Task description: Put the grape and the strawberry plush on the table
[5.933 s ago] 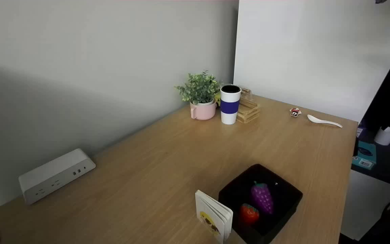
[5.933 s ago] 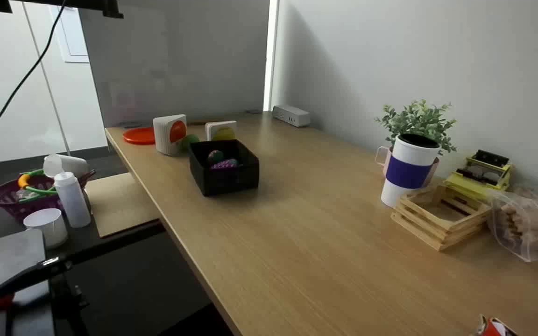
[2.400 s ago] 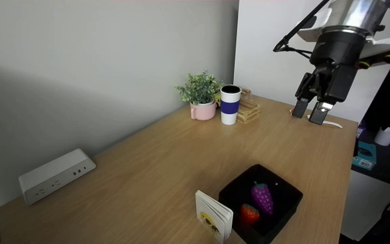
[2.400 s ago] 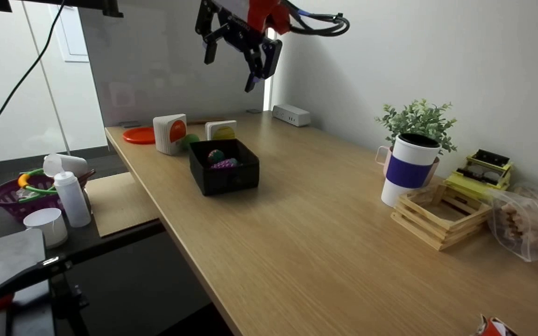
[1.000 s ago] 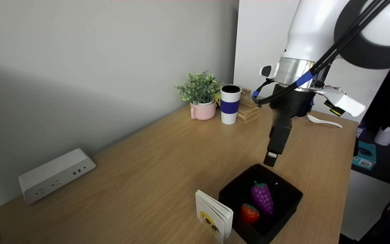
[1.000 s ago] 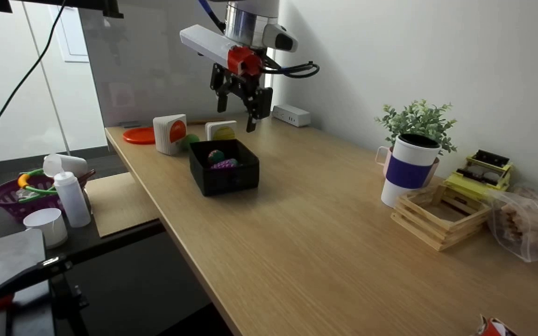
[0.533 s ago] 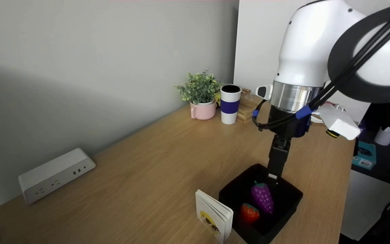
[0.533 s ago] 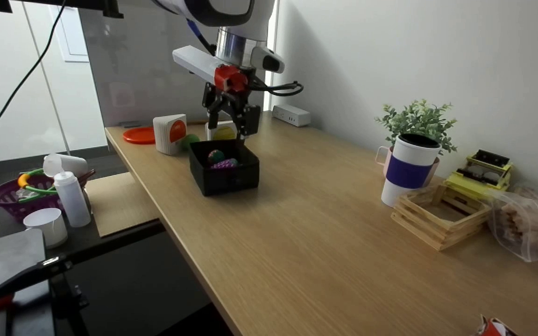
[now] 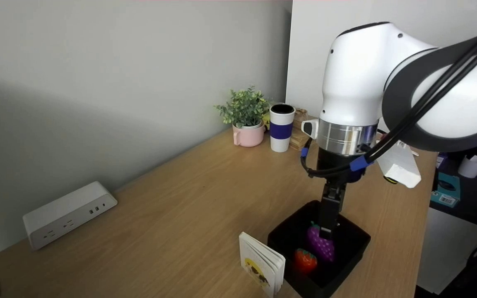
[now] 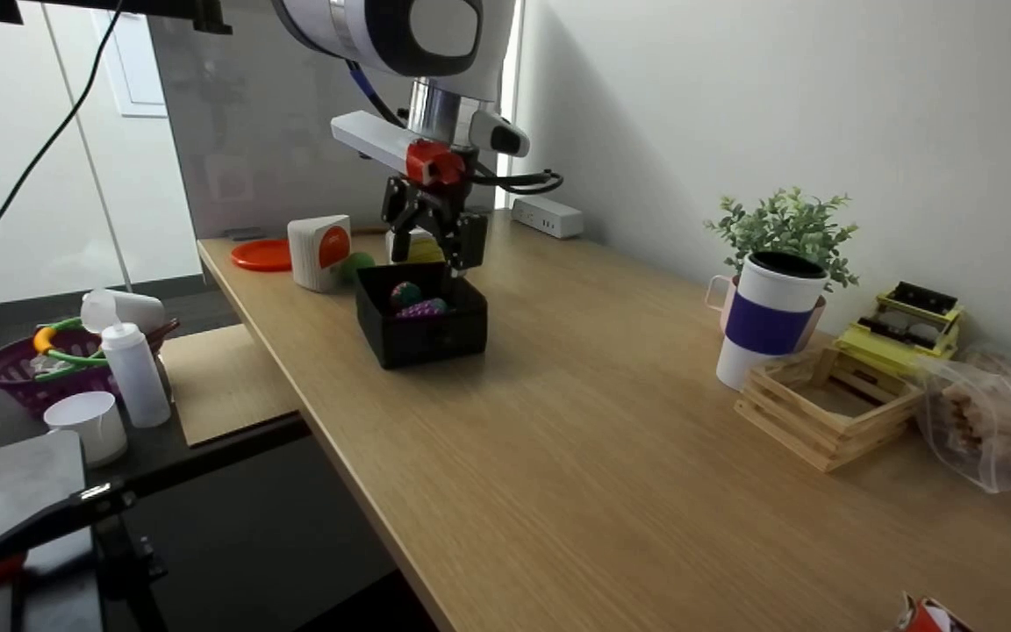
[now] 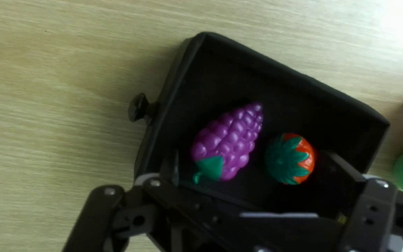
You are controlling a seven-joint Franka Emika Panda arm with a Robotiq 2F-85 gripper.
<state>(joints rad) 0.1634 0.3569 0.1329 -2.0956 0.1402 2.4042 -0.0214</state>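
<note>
The purple bumpy grape (image 9: 322, 248) with a green top and the red strawberry plush (image 9: 304, 260) with green leaves lie side by side in the black tray (image 10: 435, 341). The tray stands on the light wooden table (image 9: 189, 219). In the wrist view, the grape (image 11: 229, 141) is nearer the left finger and the strawberry plush (image 11: 290, 159) nearer the right finger. My gripper (image 11: 257, 166) is open and empty, its fingers wide apart over the tray. In an exterior view, one fingertip (image 9: 326, 234) overlaps the grape; whether it touches cannot be told.
A small white board book (image 9: 261, 265) stands against the tray. A pale block (image 10: 317, 254), a green ball (image 10: 356, 263) and a red plate (image 10: 261, 254) are near it. A tumbler (image 9: 280, 130), potted plant (image 9: 244, 109) and wooden crate (image 10: 830, 408) stand along the wall.
The arm came into view, moved over to the black tray and lowered, its open fingers now at the tray's opening. The grape, strawberry plush and tray have not moved.
</note>
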